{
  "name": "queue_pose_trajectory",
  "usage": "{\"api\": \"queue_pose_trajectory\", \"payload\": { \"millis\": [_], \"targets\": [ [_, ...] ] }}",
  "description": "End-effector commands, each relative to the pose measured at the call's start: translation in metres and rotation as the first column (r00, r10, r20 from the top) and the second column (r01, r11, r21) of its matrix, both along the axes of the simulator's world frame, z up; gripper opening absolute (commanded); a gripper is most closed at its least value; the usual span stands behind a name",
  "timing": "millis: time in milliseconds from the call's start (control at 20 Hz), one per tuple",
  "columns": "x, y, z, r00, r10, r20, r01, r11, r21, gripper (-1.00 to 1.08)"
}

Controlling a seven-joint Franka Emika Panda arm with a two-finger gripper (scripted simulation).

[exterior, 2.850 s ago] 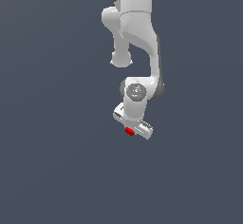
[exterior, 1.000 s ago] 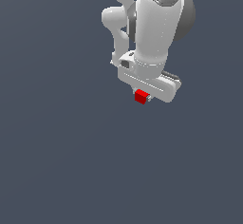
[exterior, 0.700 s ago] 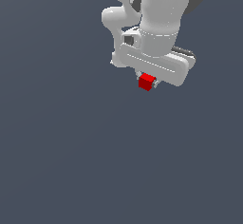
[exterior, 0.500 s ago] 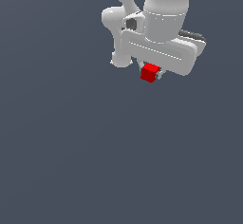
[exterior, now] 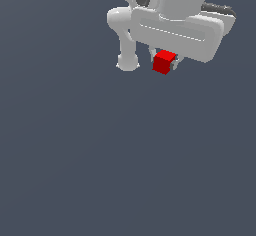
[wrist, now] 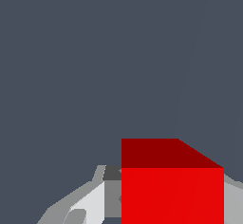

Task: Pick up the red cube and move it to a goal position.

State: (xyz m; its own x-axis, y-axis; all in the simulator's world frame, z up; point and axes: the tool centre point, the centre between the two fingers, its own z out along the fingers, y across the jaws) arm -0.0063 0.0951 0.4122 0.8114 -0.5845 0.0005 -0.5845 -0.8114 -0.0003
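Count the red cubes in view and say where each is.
1. The red cube sits between the fingers of the gripper, held above the floor. No others are visible.

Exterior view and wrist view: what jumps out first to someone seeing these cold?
The red cube is the only colour against flat dark grey, held in the white pincer near the top of the exterior view, right of centre. The bulky white arm crowds that top edge above it. In the wrist view the cube looms large, with a pale finger beside it.
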Motion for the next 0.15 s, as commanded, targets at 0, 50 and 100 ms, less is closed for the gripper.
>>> {"api": "queue_pose_trajectory", "payload": {
  "millis": [0,50,100],
  "targets": [
    [0.0004,0.0005,0.0037,1.000,0.000,-0.001,0.000,1.000,0.000,-1.00],
    [0.0007,0.0006,0.0039,1.000,0.000,-0.001,0.000,1.000,0.000,-1.00],
    [0.0008,0.0006,0.0037,1.000,0.000,-0.001,0.000,1.000,0.000,-1.00]
  ]
}}
